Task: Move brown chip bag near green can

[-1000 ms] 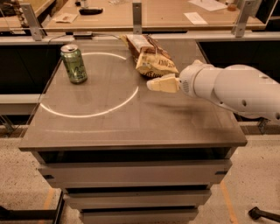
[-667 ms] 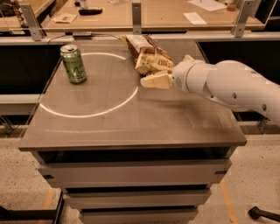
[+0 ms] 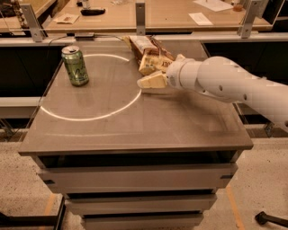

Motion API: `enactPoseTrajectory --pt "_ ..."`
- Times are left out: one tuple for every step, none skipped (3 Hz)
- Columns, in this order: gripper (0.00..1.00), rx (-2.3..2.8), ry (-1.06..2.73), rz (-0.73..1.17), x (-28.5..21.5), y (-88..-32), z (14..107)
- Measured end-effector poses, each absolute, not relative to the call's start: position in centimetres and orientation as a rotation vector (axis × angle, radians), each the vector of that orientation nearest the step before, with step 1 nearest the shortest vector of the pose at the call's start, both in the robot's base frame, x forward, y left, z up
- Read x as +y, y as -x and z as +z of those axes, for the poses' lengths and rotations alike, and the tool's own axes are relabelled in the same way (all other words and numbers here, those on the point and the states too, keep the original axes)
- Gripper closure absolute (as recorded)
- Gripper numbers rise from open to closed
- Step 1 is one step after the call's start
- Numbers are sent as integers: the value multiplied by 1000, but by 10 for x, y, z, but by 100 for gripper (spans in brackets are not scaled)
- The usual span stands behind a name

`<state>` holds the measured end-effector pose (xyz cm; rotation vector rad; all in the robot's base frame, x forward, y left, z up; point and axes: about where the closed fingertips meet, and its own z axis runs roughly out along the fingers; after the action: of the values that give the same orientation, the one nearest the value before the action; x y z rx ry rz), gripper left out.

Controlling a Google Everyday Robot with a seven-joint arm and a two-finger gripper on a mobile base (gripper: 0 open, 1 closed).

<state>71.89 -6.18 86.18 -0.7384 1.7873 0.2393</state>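
Observation:
The green can (image 3: 75, 66) stands upright at the back left of the grey table (image 3: 135, 130). The brown chip bag (image 3: 150, 56) lies at the back middle of the table, dark brown at its far end and cream-tan with brown lettering nearer me. My gripper (image 3: 152, 80) is at the end of the white arm (image 3: 225, 83), which reaches in from the right. It sits just on the near side of the bag, touching or almost touching its cream end. The can is well to the left of both.
A white ring of light (image 3: 92, 117) lies on the tabletop between can and bag. A rail with metal posts (image 3: 140, 18) runs behind the table, with a wooden desk (image 3: 180, 11) holding papers beyond. Drawers (image 3: 135, 179) sit below the tabletop.
My gripper and arm have moved left along the near side of the chip bag. The bag and the can have stayed about where they were.

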Motion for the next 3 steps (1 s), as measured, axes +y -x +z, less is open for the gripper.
enactPoseTrajectory --pt "0 1795 742 212 -55 -743 852" --pt "18 1782 734 204 -47 -765 851" --pt "41 1745 729 230 -43 -777 860"
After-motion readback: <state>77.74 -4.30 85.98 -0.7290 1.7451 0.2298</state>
